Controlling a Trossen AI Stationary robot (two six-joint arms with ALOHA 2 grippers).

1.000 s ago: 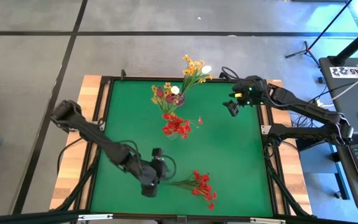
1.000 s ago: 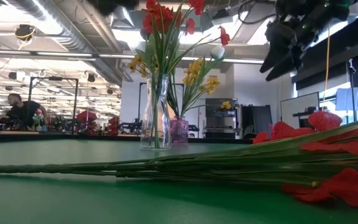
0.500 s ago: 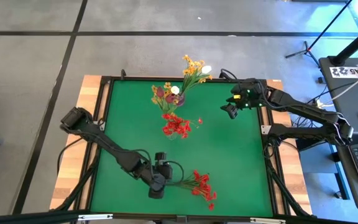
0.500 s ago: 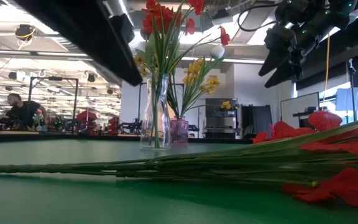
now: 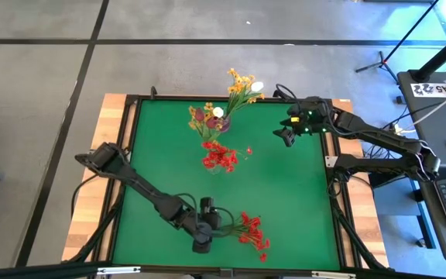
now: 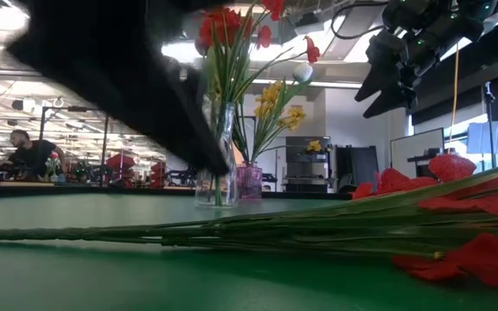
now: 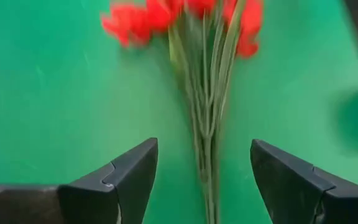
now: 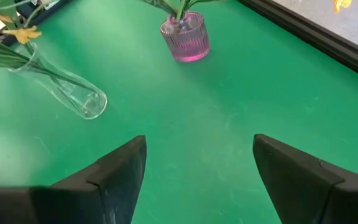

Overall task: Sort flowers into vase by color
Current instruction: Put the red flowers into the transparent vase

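Observation:
A bushy red spray (image 5: 250,231) lies flat on the green table near its front edge, its stems (image 7: 207,143) pointing toward the table's left. My left gripper (image 5: 206,232) is open just above the stem end. In the left wrist view its fingers (image 7: 204,149) stand on either side of the stems without touching them. My right gripper (image 5: 284,138) is open and empty, high over the table's far right. A clear glass vase (image 6: 215,155) holds red flowers (image 5: 219,157). A small pink vase (image 8: 186,37) holds yellow-orange sprays (image 5: 242,85).
The two vases stand close together at the table's far middle, with white and dark red-pink buds (image 5: 207,118) among their flowers. Bare green table (image 5: 161,155) lies on the left and between the vases and the lying spray. A person (image 6: 28,155) sits far off in the room.
My left gripper has moved toward the table's right and near edges and has come over the stem end of the lying red spray. It has opened wider. The spray has not moved.

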